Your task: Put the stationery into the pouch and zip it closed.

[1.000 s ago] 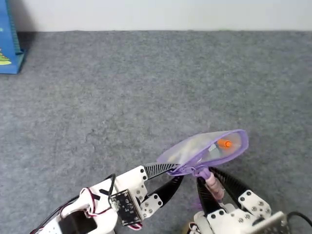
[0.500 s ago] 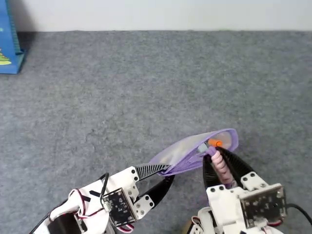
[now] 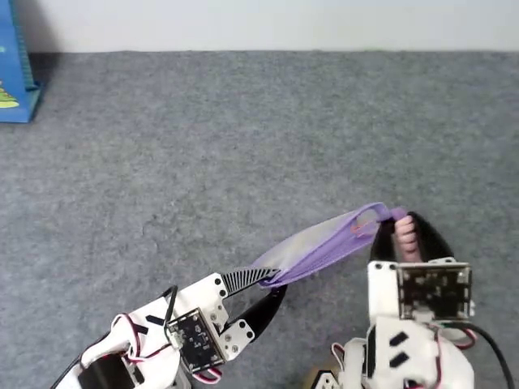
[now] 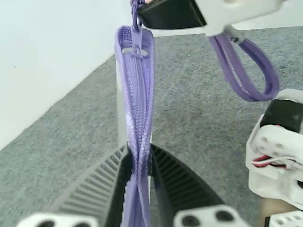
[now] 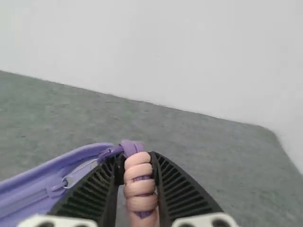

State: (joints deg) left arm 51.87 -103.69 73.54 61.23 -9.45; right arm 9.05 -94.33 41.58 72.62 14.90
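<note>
Since 1 s ago: R gripper (image 3: 401, 233) has swung out from the near edge to the pouch's far end. The mouth, which gaped w/ an orange item showing, is now drawn flat.

1. L gripper (image 3: 261, 284), nearest me: clamped on the pouch's near end, zip line running between my fingers.
2. R gripper: closed on the pink ribbed pull (image 5: 138, 182), at the far end.
3. Pouch (image 3: 324, 243): purple, thin, see-through sides, held off the table, taut between both grippers. Judged light, soft and floppy, so it sags if either end lets go. Best holds are the end seam and the pull, not the slick sides.
4. Zip slider (image 4: 137, 49): near the far end. Zip looks closed, or v. nearly.
5. Wrist strap (image 4: 251, 71): loose loop hanging by R gripper; could snag.
6. Grey felt table (image 3: 203, 146): wide open room ahead and to both sides for setting down.
7. Blue box (image 3: 12, 73): far L corner, well apart.
8. White wall (image 3: 268, 24): far limit.
</note>
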